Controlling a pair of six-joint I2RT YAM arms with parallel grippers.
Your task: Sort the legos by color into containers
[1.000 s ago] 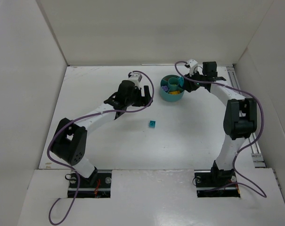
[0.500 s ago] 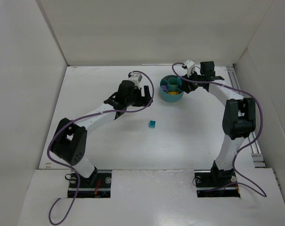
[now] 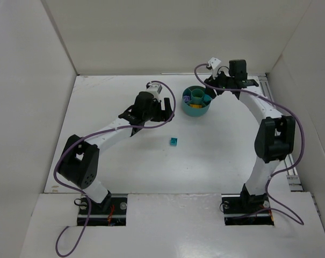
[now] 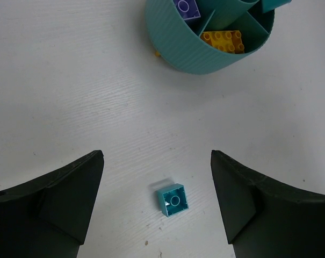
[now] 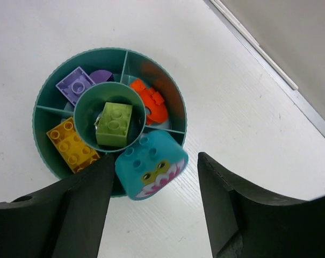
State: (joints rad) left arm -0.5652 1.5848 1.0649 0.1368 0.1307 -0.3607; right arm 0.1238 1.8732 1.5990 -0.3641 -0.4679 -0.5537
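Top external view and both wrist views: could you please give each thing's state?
Round teal plastic tub: upright, partly filled.
Teal block with a printed face: tilted over the tub's rim.
Small teal brick: loose on table, studs down.
Left gripper: open, empty.
Right gripper: open, empty.

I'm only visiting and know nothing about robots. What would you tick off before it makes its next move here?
1. Left gripper open and empty: ok.
2. Small teal brick lies loose on the table, nothing touching it: ok.
3. Right gripper open above the tub: ok.
4. Teal face block seated fully in its wedge: cannot tell, it juts over the rim.
5. Purple brick, yellow brick, orange-red piece and green brick each in separate compartments: ok.
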